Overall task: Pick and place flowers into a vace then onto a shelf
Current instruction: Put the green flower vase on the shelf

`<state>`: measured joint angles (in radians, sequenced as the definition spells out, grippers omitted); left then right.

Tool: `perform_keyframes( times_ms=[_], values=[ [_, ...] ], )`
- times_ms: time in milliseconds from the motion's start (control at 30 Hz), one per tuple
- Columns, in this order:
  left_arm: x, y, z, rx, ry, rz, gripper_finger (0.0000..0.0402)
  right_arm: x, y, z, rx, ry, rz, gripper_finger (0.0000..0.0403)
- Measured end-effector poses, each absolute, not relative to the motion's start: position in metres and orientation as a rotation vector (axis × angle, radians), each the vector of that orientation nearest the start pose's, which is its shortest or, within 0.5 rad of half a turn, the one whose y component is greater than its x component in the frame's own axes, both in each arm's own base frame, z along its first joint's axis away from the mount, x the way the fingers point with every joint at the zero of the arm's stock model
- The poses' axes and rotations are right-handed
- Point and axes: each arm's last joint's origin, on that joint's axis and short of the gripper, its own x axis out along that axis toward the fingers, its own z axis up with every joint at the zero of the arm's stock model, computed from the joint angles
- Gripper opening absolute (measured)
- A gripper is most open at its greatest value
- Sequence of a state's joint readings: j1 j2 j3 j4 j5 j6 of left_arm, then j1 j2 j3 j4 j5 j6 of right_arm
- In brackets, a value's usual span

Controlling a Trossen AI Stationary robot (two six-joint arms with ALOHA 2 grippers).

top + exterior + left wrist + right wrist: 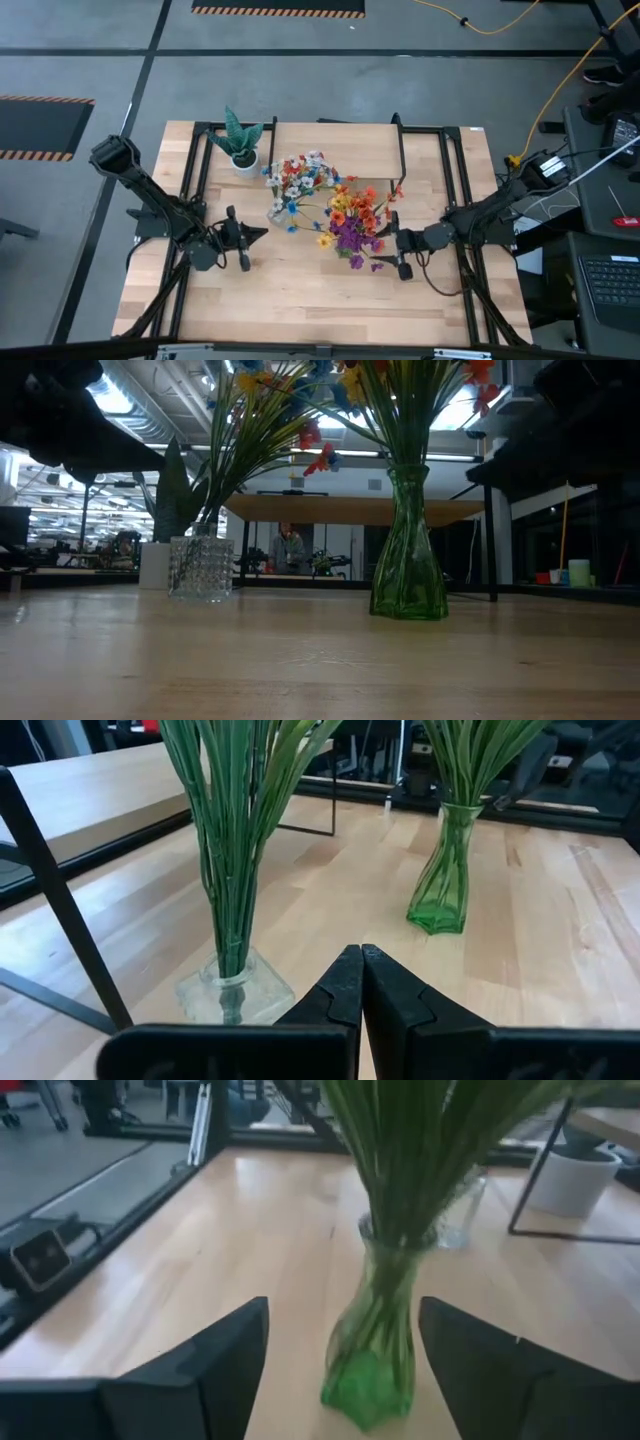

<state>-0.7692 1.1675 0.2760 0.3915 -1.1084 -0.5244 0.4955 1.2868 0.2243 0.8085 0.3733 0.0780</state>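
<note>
On the desk [300, 290] stand two vases full of flowers [335, 205]: a clear vase [201, 567] with blue, white and red blooms, and a green vase [408, 550] with orange, yellow and purple ones. Both sit in front of the shelf [350, 510], not on it. Just left of the clear vase, the left gripper [250, 236] points at it with fingers [345, 990] pressed together, holding nothing. Right of the green vase, the right gripper [392, 240] faces it with fingers [225, 1350] spread wide, either side of the glass but not touching. A potted plant [240, 140] stands at the shelf's left end.
</note>
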Motion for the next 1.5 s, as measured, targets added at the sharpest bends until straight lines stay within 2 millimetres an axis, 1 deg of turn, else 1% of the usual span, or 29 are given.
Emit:
perform_keyframes(
  times_ms=[100, 300, 400, 467, 600, 867, 967, 1267, 1367, 1500],
  values=[
    [0.153, -0.112, 0.155, -0.107, 0.2, 0.395, 0.0001, 0.2, 0.091, 0.15, -0.003, 0.23, 0.09, 0.0266],
    [0.153, -0.112, 0.155, -0.107, 0.202, 0.392, 0.0002, 0.222, 0.089, 0.138, 0.019, 0.266, 0.036, 0.0262],
    [0.153, -0.112, 0.155, -0.105, 0.202, 0.391, 0.0002, 0.229, 0.089, 0.136, 0.034, 0.208, 0.028, 0.0262],
    [0.153, -0.112, 0.155, -0.102, 0.203, 0.39, 0.0003, 0.233, 0.091, 0.136, 0.03, 0.171, 0.03, 0.0262],
    [0.153, -0.112, 0.155, -0.089, 0.21, 0.381, 0.0001, 0.243, 0.091, 0.128, 0.018, 0.199, 0.007, 0.0262],
    [0.153, -0.112, 0.154, -0.086, 0.212, 0.379, 0.0001, 0.266, 0.097, 0.121, -0.012, 0.206, -0.004, 0.0261],
    [0.153, -0.112, 0.154, -0.087, 0.212, 0.38, 0.0003, 0.27, 0.098, 0.123, -0.038, 0.196, -0.014, 0.0261],
    [0.153, -0.113, 0.154, -0.082, 0.219, 0.367, 0.0003, 0.27, 0.097, 0.126, -0.059, 0.185, -0.037, 0.0257],
    [0.153, -0.113, 0.154, -0.081, 0.219, 0.366, 0.0001, 0.269, 0.096, 0.125, -0.063, 0.186, -0.071, 0.0238],
    [0.153, -0.113, 0.154, -0.08, 0.219, 0.367, 0.0002, 0.269, 0.096, 0.126, -0.064, 0.186, -0.076, 0.0186]
  ],
)
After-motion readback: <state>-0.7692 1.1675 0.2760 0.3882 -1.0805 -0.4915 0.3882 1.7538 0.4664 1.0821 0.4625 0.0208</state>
